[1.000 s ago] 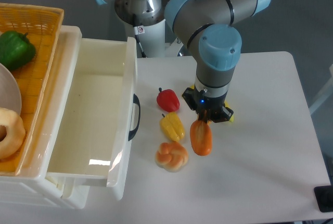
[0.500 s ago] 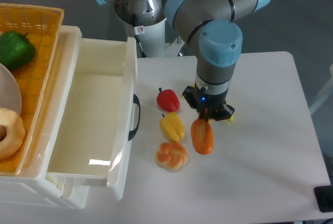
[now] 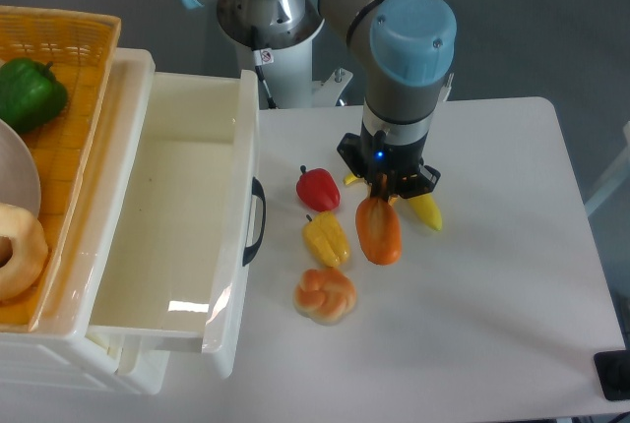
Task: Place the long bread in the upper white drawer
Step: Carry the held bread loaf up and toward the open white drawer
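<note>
My gripper [image 3: 384, 192] is shut on the upper end of the long bread [image 3: 379, 231], an orange-brown glossy loaf that hangs nearly upright, seen end-on, above the table. The upper white drawer [image 3: 187, 211] stands pulled open at the left with its dark curved handle [image 3: 256, 218] facing the table; its inside holds nothing. The bread is to the right of the drawer, well apart from it.
On the table lie a red pepper [image 3: 317, 188], a yellow pepper [image 3: 327, 238], a pale knotted bun [image 3: 325, 294] and a yellow banana [image 3: 423, 209] partly behind the gripper. A yellow woven basket [image 3: 74, 98] at the far left holds a green pepper [image 3: 30, 91].
The gripper has risen and shifted slightly up and left with the bread in it, uncovering more of the banana behind it.
</note>
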